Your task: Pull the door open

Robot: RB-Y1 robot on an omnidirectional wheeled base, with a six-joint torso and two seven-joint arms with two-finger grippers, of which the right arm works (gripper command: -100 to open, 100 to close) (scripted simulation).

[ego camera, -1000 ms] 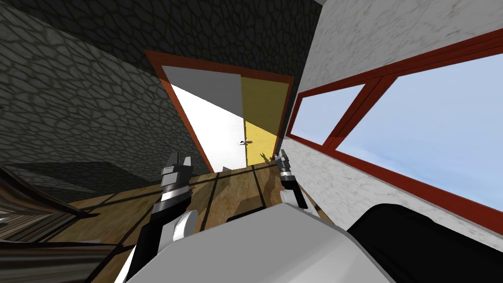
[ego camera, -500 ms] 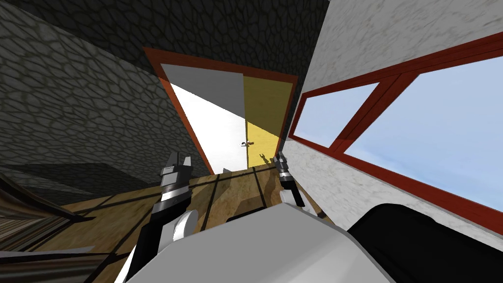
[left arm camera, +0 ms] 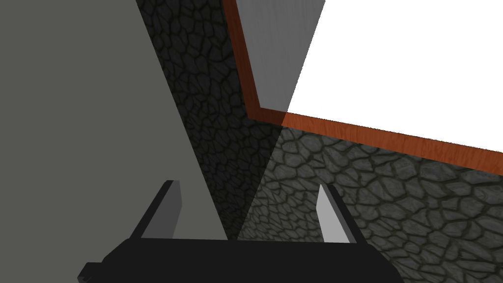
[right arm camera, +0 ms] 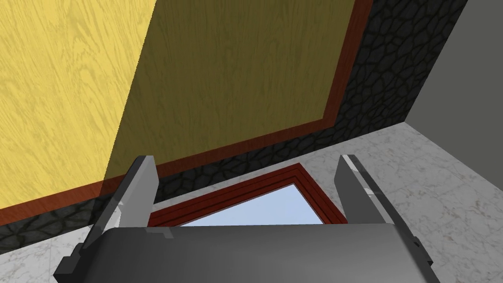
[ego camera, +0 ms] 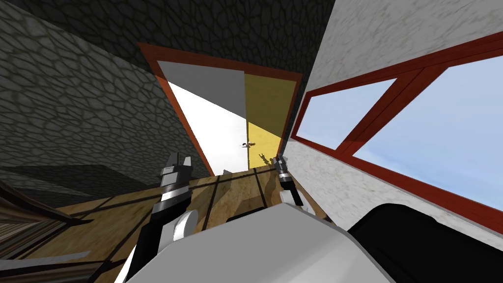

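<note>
A yellow wooden door (ego camera: 263, 105) stands closed in a red-brown frame (ego camera: 181, 105) ahead of me, with a white and grey door leaf to its left. A small lever handle (ego camera: 247, 144) sticks out at the door's free edge. My right gripper (ego camera: 279, 160) is open, low and just right of the handle, apart from it. In the right wrist view the open right gripper (right arm camera: 245, 169) faces the yellow door (right arm camera: 211, 73) and its frame. My left gripper (ego camera: 179, 161) hangs open left of the doorway; the left wrist view has the left gripper (left arm camera: 248, 196) before a stone wall.
Dark stone walls (ego camera: 73, 108) flank the doorway on the left and above. A white marbled wall (ego camera: 344, 182) with a red-framed window (ego camera: 393, 118) runs close along my right. Brown wooden floor (ego camera: 231, 189) leads to the threshold.
The whole head picture has shifted: the door frame looks slightly larger and the window has slid right, so I have moved a little. Both grippers sit in the same place in view.
</note>
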